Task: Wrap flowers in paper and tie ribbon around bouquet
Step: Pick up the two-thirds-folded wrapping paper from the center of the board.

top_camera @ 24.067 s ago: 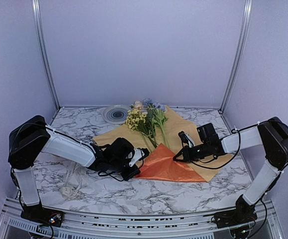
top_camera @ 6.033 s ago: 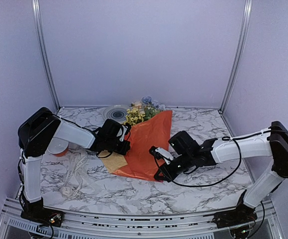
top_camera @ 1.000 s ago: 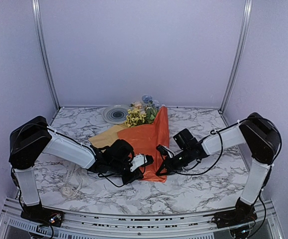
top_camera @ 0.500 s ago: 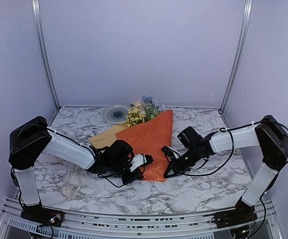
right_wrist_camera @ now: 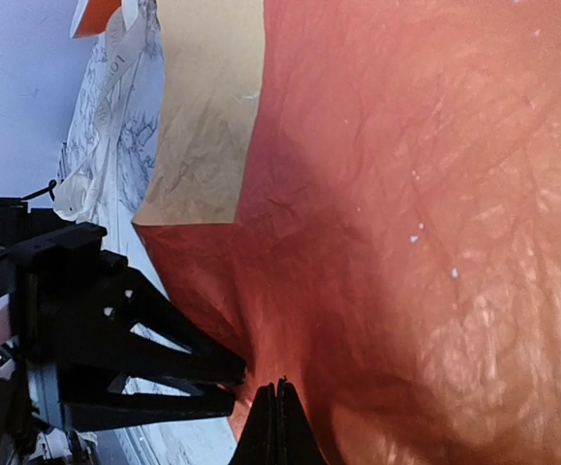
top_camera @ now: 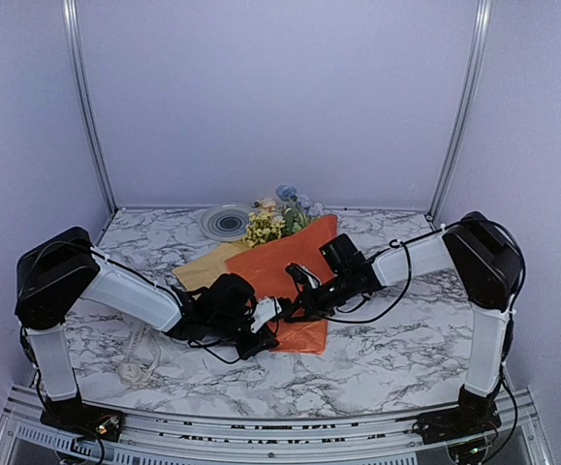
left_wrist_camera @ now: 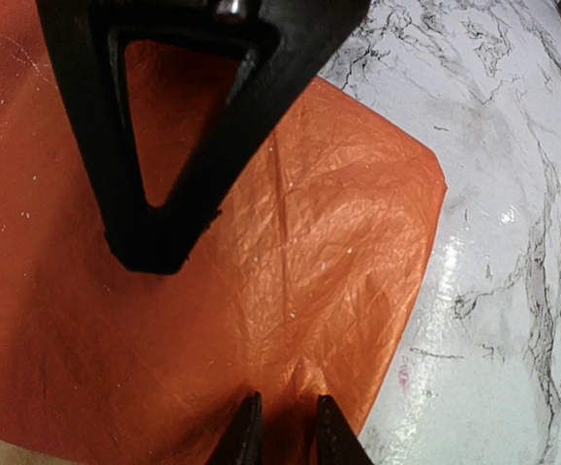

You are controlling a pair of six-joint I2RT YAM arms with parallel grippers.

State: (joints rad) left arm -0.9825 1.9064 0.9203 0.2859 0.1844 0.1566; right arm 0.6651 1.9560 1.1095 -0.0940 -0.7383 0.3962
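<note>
Paper [top_camera: 290, 262] fills both wrist views: thin, orange, finely crinkled, faintly shiny, with one long straight crease down it. It lies folded over the flowers [top_camera: 270, 223] in a rough wedge, wide toward the back wall and blunt at the near end, with one corner rounded off. On the left a flap shows the paler, matt yellow-orange reverse, flat on the table. Only the flower tops stick out past the far edge: small yellow clusters, some green, a pale blue bloom behind. The stems are hidden under the sheet.

At the near end of the wedge the left gripper [left_wrist_camera: 282, 441] sits low, its jaws nearly together on either side of a small ridge of paper; wrinkles fan out from that ridge. The right gripper [right_wrist_camera: 275, 421] comes in from the other side, its black fingers pressed flat together with no gap, tips on the paper just beside the left one's. Whether any paper is caught between them cannot be told.

The ribbon [top_camera: 144, 344], cream and limp, lies in loose loops on the table to the left, well apart from the paper. A round dish [top_camera: 227, 222] with dark concentric rings sits by the back wall, just left of the flowers.

The table [top_camera: 396, 339] is glossy white marble-look with grey veins. Plain pale lilac walls [top_camera: 280, 97] enclose it on three sides, joined by slim metal posts [top_camera: 86, 107].
</note>
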